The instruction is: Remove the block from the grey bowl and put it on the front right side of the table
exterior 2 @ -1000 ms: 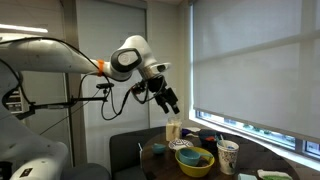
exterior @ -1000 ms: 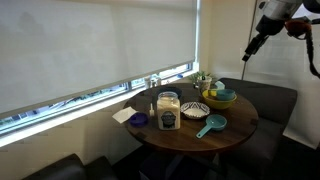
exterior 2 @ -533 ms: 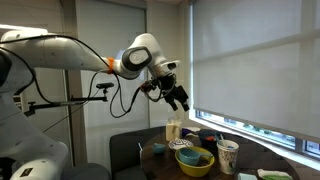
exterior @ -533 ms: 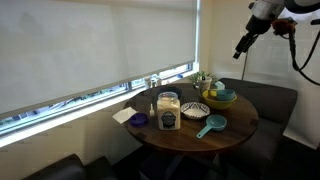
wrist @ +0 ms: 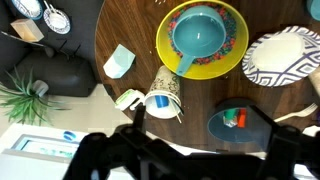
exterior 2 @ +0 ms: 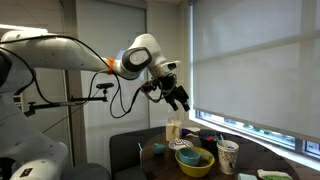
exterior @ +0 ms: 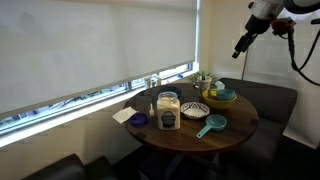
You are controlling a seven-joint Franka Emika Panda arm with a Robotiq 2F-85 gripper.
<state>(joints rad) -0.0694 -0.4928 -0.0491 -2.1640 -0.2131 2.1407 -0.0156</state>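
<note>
The grey bowl (wrist: 235, 123) sits on the round dark brown table (wrist: 130, 35) and shows in the wrist view at the lower right. It holds a small green block (wrist: 229, 117) and a red block (wrist: 241, 119) side by side. My gripper (exterior: 240, 47) hangs high above the table, far from the bowl, as both exterior views show (exterior 2: 180, 100). Its fingers are dark shapes along the bottom of the wrist view. They are spread apart and hold nothing.
On the table are a yellow bowl with a teal bowl (wrist: 202, 35), a patterned bowl (wrist: 285, 57), a paper cup standing upright, a lidded container (exterior: 168, 112) and a teal scoop (exterior: 210, 124). A plant (wrist: 22, 100) and dark seats (exterior: 270, 100) flank it.
Between one second and half a second ago the arm swung sideways high above the table. Since then nothing has visibly moved.
</note>
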